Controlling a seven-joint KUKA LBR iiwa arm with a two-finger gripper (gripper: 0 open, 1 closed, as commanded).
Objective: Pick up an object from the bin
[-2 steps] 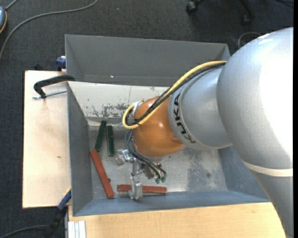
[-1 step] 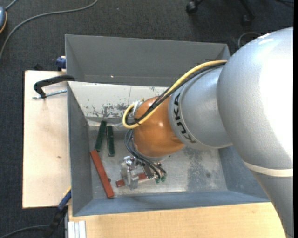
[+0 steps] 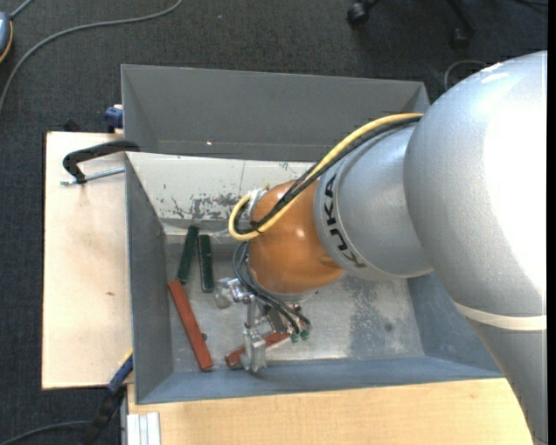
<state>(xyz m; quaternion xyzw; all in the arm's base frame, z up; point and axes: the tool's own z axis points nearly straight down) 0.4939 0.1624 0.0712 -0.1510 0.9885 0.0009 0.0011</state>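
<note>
Place: a robotics lab set up in an office-like room.
Floor: dark carpet (image 3: 261,35) with a loose cable (image 3: 87,26) trailing across it.
Furniture: chair castors (image 3: 358,12) at the top edge.
Rig: a large silver KUKA arm (image 3: 452,200) reaching into a grey metal bin (image 3: 269,109).

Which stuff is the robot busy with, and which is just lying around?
Busy with: gripper; small red piece beside it, by the near wall of the grey bin.

Lying around: long red stick on the left; two dark green sticks further back.
</note>
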